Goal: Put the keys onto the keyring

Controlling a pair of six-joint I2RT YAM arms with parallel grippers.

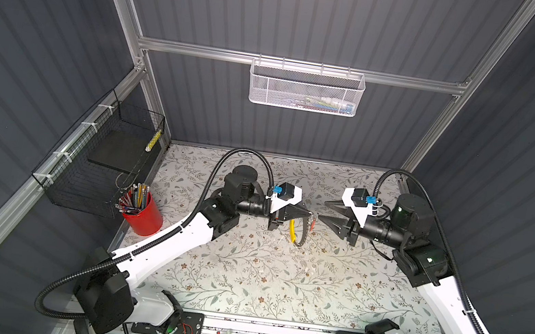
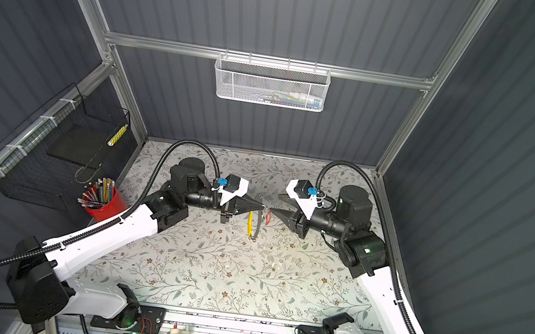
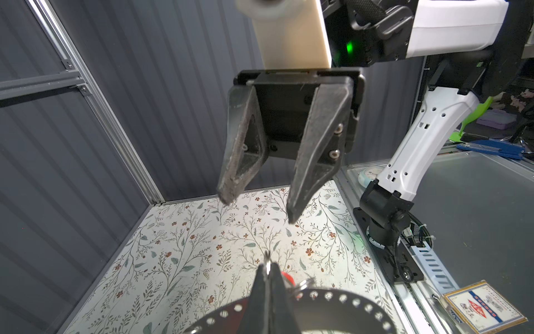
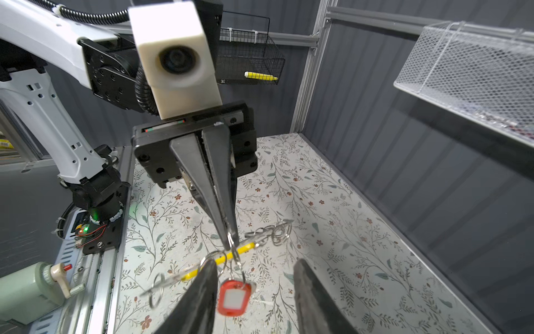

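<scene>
Left end effector (image 1: pixel 308 213): closed on the thin grey metal hoop with yellow plastic segment (image 1: pixel 292 231), which hangs above the middle of the floral-patterned counter (image 1: pixel 242 279), nearer its far edge, with open surface all round. Right end effector (image 1: pixel 322 210): jaws partly apart, empty, just beside. Red oval-tagged key (image 4: pixel 234 297): dangles at the pinch, blade not made out, exact attachment unclear.

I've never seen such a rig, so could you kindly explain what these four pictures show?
Two robot arms with pincer grippers work over a flowered table. Two pictures look down from overhead; the others come from cameras on each wrist. The left gripper is shut on the keyring, a grey hoop with a yellow segment. A red key tag dangles by its tips. The right gripper faces it, open and empty. A red cup of pens stands near the left arm.
</scene>
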